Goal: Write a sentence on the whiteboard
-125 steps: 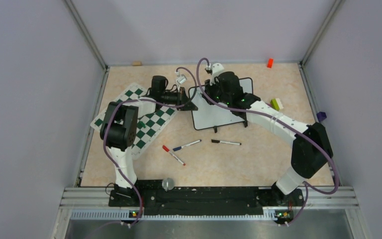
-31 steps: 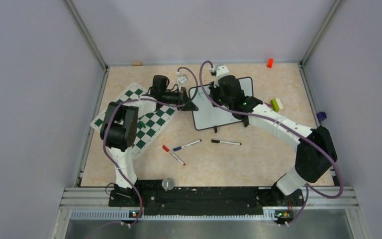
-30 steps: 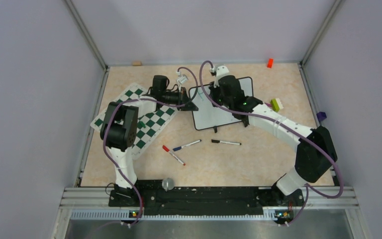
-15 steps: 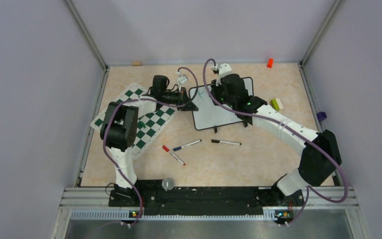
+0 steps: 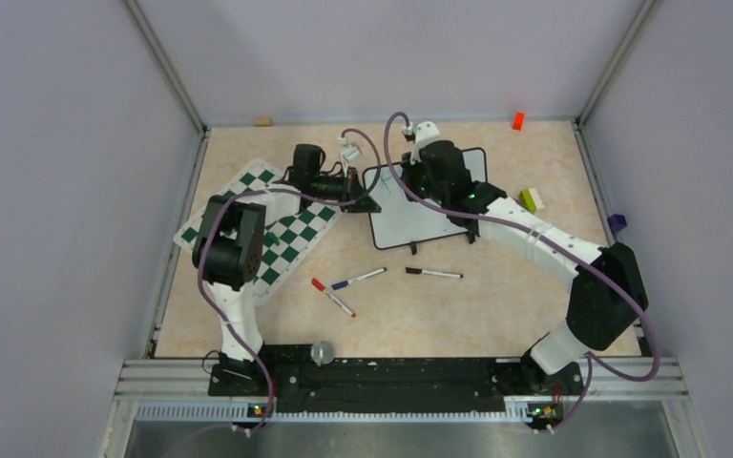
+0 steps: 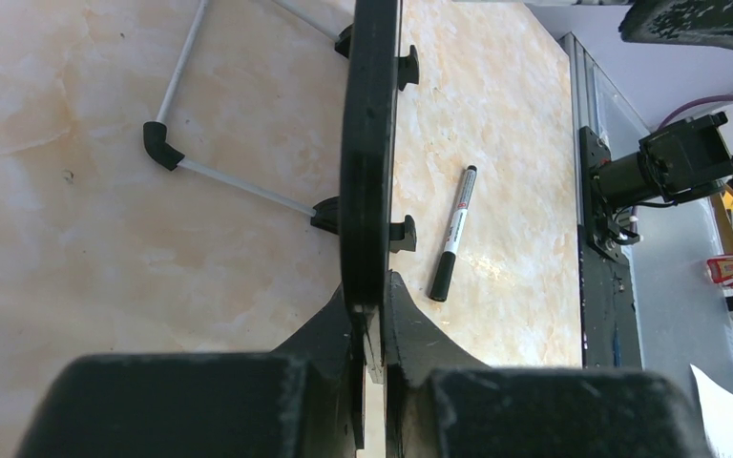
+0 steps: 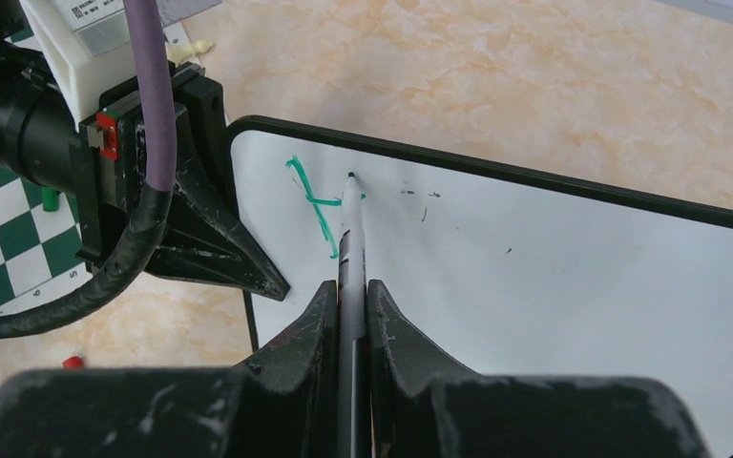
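Whiteboard [image 5: 420, 224] stood far back on the table [image 5: 496, 305], its edge pinched by your left gripper [image 6: 369, 305]. Your right gripper [image 7: 350, 291] squeezed the marker [image 7: 350, 224], barely starting the first letter [image 7: 317, 205]; next needed small, steady strokes.

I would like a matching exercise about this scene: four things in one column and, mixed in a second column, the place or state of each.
1. left end effector
2. right end effector
3. black marker
4. chessboard mat

a. lies loose, in front of the whiteboard
b. shut on the green marker
c. partly beneath the left arm
d. shut on the whiteboard's edge

Pairs: 1-d, 2-b, 3-a, 4-c
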Motion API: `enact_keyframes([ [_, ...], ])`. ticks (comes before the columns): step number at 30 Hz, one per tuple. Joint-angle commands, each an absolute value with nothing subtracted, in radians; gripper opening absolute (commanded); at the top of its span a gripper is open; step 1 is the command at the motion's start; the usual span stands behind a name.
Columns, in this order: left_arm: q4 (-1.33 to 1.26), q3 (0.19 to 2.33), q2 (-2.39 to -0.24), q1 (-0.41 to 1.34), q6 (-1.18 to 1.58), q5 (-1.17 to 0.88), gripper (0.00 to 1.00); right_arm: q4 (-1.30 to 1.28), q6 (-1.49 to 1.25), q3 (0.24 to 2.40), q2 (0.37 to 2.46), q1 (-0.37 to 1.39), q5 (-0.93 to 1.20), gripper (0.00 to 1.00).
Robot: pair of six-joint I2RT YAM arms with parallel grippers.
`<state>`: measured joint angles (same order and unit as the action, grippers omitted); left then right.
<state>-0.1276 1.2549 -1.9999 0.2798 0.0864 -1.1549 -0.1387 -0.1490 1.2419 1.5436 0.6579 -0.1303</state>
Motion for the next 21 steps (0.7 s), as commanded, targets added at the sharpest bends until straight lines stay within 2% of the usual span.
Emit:
enact_keyframes([
  [1, -0.019, 1.230, -2.006, 0.324, 0.009, -1.141, 0.00, -0.104, -0.135, 1.308, 1.570, 0.650, -0.146, 0.00],
  [21, -0.015, 1.233, -2.008, 0.324, 0.009, -1.142, 0.00, -0.095, -0.159, 1.124, 1.471, 0.650, -0.168, 0.00],
])
